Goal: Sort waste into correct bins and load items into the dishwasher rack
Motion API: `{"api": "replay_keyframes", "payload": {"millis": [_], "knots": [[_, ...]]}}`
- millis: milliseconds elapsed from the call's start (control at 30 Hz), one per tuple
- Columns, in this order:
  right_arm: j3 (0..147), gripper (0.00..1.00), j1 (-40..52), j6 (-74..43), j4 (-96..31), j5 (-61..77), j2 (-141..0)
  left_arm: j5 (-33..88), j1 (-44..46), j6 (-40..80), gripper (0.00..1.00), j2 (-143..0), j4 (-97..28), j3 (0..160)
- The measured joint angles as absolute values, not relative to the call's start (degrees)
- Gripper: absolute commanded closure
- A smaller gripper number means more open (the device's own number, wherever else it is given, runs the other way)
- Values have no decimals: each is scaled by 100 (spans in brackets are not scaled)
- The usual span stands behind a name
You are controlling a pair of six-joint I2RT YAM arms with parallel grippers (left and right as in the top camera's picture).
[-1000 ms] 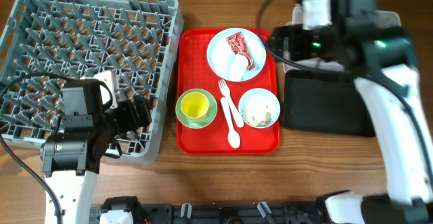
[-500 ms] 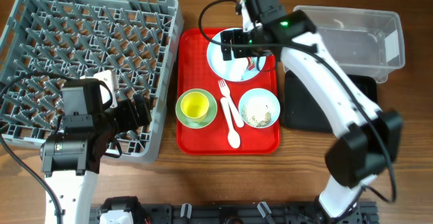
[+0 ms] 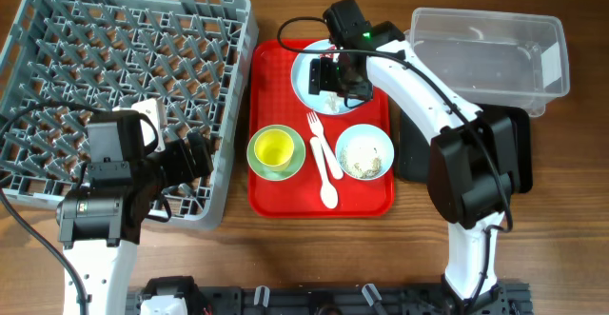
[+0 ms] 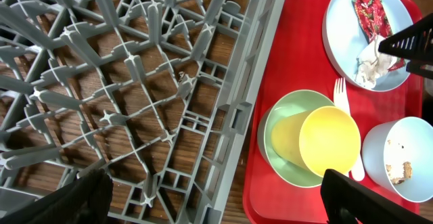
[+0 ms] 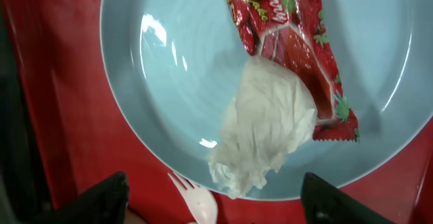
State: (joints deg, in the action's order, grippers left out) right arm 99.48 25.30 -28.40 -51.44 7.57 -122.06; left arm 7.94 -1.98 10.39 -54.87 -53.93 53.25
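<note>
Rack and left arm sit out of this one: at the far left of the overhead view the dishwasher rack (image 3: 124, 58) holds nothing, and the left gripper (image 3: 197, 153) hangs over its lower right corner, fingers spread wide with nothing between them, well apart from the waste. Moving right, we come to the red tray (image 3: 285, 196) and, at its top, the pale blue plate (image 5: 169, 61), where the crumpled tissue (image 5: 267, 126) lies touching the lower end of the red wrapper (image 5: 291, 28). The right gripper (image 5: 218, 200) hovers over the plate, released and empty; in its wrist view the tissue sits just above the midpoint between its fingers, long axis running lower left to upper right. We judge the right arm the one to descend. Further right wait the clear tub (image 3: 485, 39) and black tray (image 3: 419, 158).
</note>
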Motion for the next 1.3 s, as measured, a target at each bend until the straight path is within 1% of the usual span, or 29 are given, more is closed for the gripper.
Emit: {"api": "replay_keyframes", "payload": {"millis": [67, 167, 533, 667, 733, 800, 933, 1067, 1200, 1300], "knots": [[9907, 25, 2530, -2952, -5028, 718, -12206, 797, -198, 1041, 0, -5487, -5393, 5325], [9751, 25, 2530, -3103, -4803, 674, -12206, 797, -198, 1039, 0, -5487, -5393, 5325], [9435, 24, 2530, -3234, -4473, 545, -12206, 797, -198, 1041, 0, -5487, -5395, 5325], [9129, 26, 2530, -3321, -4265, 532, -12206, 797, -198, 1041, 0, -5487, -5395, 5325], [9004, 30, 2530, -3347, -4167, 530, -12206, 797, -198, 1041, 0, -5487, -5395, 5325], [8941, 46, 2530, -3374, -4115, 530, -12206, 797, -198, 1041, 0, -5487, -5395, 5325], [8938, 66, 2530, -3446, -4099, 530, -12206, 797, -198, 1039, 0, -5487, -5395, 5325], [8938, 83, 2530, -3463, -4115, 532, -12206, 797, -198, 1041, 0, -5487, -5398, 5325], [8938, 94, 2530, -3461, -4329, 532, -12206, 797, -198, 1039, 0, -5487, -5398, 5325], [8938, 95, 2515, -3382, -4475, 539, -12199, 797, -198, 1041, 0, -5487, -5400, 5325]]}}
